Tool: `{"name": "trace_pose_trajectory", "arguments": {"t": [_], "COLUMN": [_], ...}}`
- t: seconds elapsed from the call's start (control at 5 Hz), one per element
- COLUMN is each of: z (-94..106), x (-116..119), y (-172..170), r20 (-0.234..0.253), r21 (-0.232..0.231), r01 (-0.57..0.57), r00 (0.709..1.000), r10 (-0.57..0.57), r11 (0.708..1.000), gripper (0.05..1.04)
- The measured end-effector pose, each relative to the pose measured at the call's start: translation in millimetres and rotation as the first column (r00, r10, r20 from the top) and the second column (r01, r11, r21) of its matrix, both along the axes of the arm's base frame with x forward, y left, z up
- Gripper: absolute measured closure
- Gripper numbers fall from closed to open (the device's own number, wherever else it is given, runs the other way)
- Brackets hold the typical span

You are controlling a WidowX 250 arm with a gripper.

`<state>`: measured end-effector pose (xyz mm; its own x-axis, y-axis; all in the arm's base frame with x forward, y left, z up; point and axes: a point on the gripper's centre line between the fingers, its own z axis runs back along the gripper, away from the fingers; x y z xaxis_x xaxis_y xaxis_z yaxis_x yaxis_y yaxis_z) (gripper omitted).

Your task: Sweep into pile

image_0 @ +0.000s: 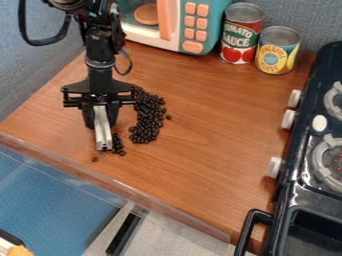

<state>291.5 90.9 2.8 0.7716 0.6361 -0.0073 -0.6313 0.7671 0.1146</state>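
Note:
My black gripper (100,120) hangs over the left part of the wooden counter, pointing down, shut on a narrow silver tool (103,132). The tool's lower end is down by the counter. Small dark beans (148,115) form a long, uneven heap just right of the gripper. A smaller cluster of beans (118,145) lies against the right side of the tool's lower end, with a stray bean near the tip. Part of the heap's upper left is hidden behind the gripper.
A toy microwave (190,25) stands at the back, beside a tomato can (241,35) and a pineapple can (276,51). A black toy stove (300,165) with knobs borders the right. A clear raised edge (120,185) runs along the counter's front.

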Motion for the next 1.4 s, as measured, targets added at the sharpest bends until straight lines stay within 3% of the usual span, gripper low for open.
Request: {"name": "trace_pose_trajectory", "arguments": {"t": [0.6, 0.8, 1.0, 1.4], "z": [0.6, 1.6, 5.4, 37.9], "x": [22, 22, 12, 3], "y": [-15, -18, -19, 17], "r20": [-0.028, -0.041, -0.052, 0.002], "r21": [-0.066, -0.085, -0.138, -0.201], "r01": [-0.062, -0.073, -0.035, -0.041], "r00": [0.998, 0.997, 0.998, 0.999], "r10": [0.061, 0.070, 0.028, 0.042], "r11": [0.996, 0.994, 0.990, 0.979], "gripper": [0.697, 0.697, 0.697, 0.697]}}
